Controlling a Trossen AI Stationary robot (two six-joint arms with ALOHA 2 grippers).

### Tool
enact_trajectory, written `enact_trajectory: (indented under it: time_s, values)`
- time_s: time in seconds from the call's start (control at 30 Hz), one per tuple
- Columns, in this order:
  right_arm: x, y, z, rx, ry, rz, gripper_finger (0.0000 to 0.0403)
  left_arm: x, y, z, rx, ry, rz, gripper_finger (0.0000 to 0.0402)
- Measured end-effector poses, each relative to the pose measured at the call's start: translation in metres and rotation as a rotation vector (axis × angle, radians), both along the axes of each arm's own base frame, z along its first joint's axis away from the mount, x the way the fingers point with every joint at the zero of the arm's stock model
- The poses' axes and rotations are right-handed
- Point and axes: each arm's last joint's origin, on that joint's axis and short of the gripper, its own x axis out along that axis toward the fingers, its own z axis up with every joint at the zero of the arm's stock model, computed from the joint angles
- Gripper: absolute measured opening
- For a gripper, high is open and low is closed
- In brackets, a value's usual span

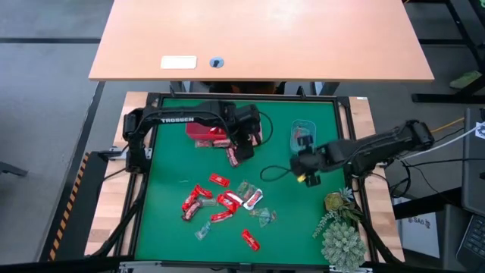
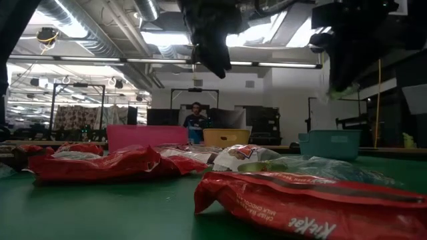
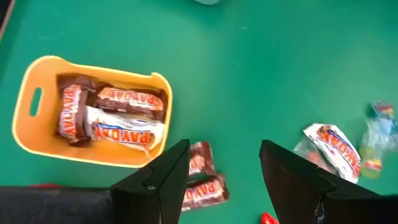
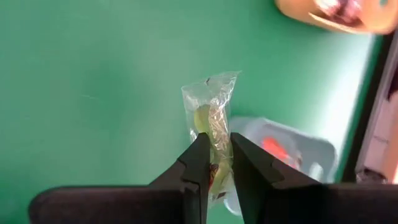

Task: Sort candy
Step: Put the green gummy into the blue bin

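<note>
My right gripper [image 4: 215, 144] hangs above the green mat, shut on a clear greenish candy [image 4: 211, 102], beside the teal tray [image 1: 296, 127]; the low view shows the candy [image 2: 341, 90] high off the table. My left gripper [image 3: 224, 162] hovers open and empty over two brown bars [image 3: 202, 180] lying on the mat next to the orange tray [image 3: 28, 124], which holds brown-and-white bars [image 3: 118, 127]. A pile of red, brown and clear candy [image 1: 220, 201] lies on the mat's near middle. My right gripper pinches the greenish candy between its two fingers at the wrapper's middle [image 4: 214, 135]. The fingers come from above, slanting down, and lie along the candy. Its crimped end [image 4: 219, 79] sticks out past the fingertips, and the candy is lifted clear of the mat.
A red tray [image 1: 198, 130] with red candy stands at the far left beside my left arm. A spiky green plant [image 1: 341, 231] sits at the near right corner. Bare mat lies between the trays and the pile. A person [image 2: 195, 123] stands far behind the table.
</note>
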Motion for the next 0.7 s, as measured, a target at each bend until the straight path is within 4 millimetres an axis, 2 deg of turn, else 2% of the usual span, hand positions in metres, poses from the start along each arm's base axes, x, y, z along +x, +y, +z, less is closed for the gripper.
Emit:
enact_trajectory:
  time_s: [0.2,0.4,0.7]
  values:
    - [-0.011,-0.04,0.017,-0.018,-0.048,-0.087,0.006,0.003,-0.018,0.0,-0.003,-0.001,-0.039,0.0189]
    - [-0.018,-0.079,0.015,-0.02,-0.036,-0.246,0.006,0.005,-0.036,0.0,-0.002,-0.002,-0.084,0.0189]
    - [-0.022,-0.099,0.014,0.04,-0.035,-0.337,0.0061,0.005,-0.057,0.0,0.004,0.009,-0.133,0.0189]
